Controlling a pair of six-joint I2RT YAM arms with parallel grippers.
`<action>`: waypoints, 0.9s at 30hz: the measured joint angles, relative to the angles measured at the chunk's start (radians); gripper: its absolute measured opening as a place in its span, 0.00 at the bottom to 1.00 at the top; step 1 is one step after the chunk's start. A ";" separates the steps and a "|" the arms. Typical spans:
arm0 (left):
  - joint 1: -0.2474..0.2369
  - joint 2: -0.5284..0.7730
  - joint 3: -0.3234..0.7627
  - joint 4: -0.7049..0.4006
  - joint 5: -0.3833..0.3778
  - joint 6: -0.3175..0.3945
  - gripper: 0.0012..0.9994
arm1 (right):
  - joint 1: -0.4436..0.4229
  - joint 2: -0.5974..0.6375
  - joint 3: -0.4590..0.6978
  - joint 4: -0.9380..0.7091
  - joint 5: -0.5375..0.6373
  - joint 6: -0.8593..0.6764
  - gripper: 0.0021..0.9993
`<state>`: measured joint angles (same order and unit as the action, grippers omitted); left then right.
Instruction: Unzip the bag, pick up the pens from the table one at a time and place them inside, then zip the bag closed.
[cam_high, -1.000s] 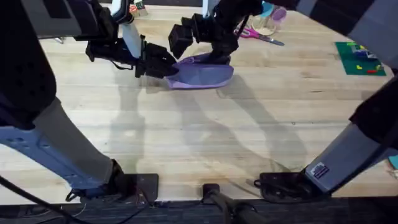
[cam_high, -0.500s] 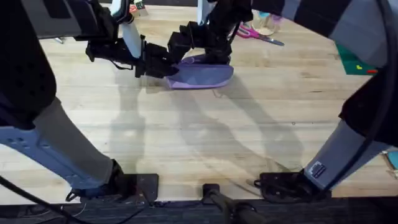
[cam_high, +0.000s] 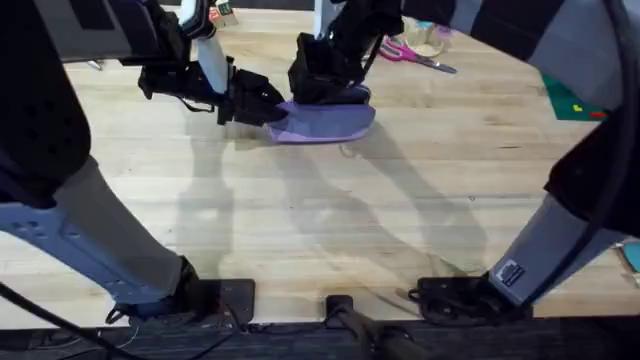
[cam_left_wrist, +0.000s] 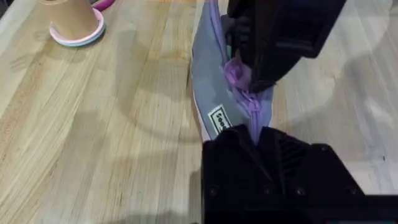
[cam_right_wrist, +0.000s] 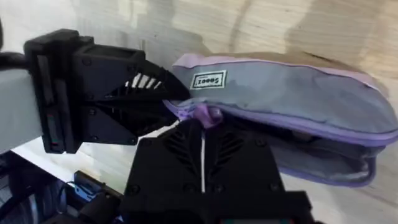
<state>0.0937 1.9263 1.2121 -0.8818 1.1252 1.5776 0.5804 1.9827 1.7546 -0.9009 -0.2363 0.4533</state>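
Bag (cam_high: 325, 122) lay at 12 o'clock on counter (cam_high: 330, 220). I had left gripper (cam_high: 268, 104) pinching its end, right gripper (cam_right_wrist: 202, 121) clamped on zipper tab. Pens apparently inside; zipping unfinished.

The right claw (cam_high: 318, 88) is now closer to the bag (cam_high: 325, 122) than one second ago. Before, it hung a little above the bag's end, near the left claw (cam_high: 268, 103). Now it sits low on that end, its fingers closed on the purple zipper pull (cam_right_wrist: 208, 114), right beside the left claw.
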 joint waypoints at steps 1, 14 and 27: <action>0.000 0.000 0.000 0.000 0.000 0.000 0.04 | 0.000 0.000 0.000 0.000 0.000 0.000 0.03; 0.000 0.000 0.000 0.000 0.000 0.000 0.04 | 0.000 0.000 0.000 -0.001 0.004 0.000 0.03; 0.000 0.000 0.000 0.000 0.000 0.000 0.04 | -0.001 -0.019 0.000 -0.025 0.162 0.019 0.03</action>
<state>0.0940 1.9260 1.2121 -0.8820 1.1248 1.5776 0.5793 1.9633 1.7546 -0.9260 -0.0744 0.4721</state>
